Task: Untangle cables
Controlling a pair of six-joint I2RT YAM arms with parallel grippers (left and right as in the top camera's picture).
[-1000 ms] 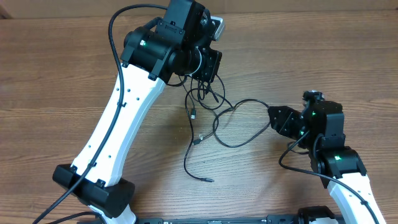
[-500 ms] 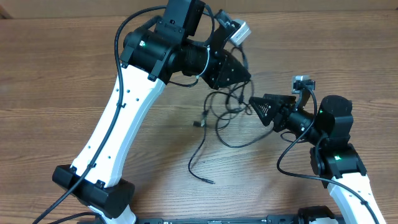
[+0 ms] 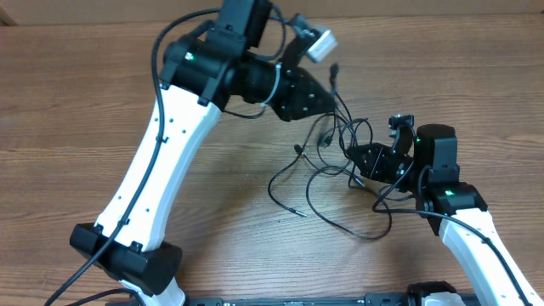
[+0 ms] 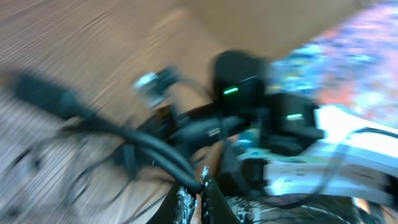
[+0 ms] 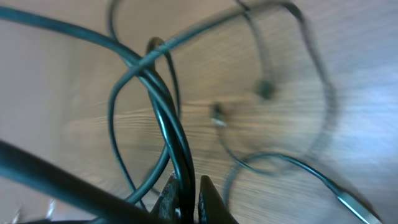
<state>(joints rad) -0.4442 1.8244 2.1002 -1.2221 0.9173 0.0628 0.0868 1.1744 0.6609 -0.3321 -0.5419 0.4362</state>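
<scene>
Overhead: left gripper [image 3: 332, 100] and right gripper [image 3: 351, 154] each have jaws clamped on the tangled cables [image 3: 337, 136], right of the desk's [image 3: 68, 110] middle. The step looks like drawing the knot apart; next, spread the arms gently.

Out on the brown wooden table [image 3: 76, 110], the thin black flexible cables [image 3: 325, 136] lie right of centre. The left gripper [image 3: 338, 104] sits behind the tangle, the right gripper [image 3: 351, 154] against its right side. Loose ends run left and in front of the tangle.
</scene>
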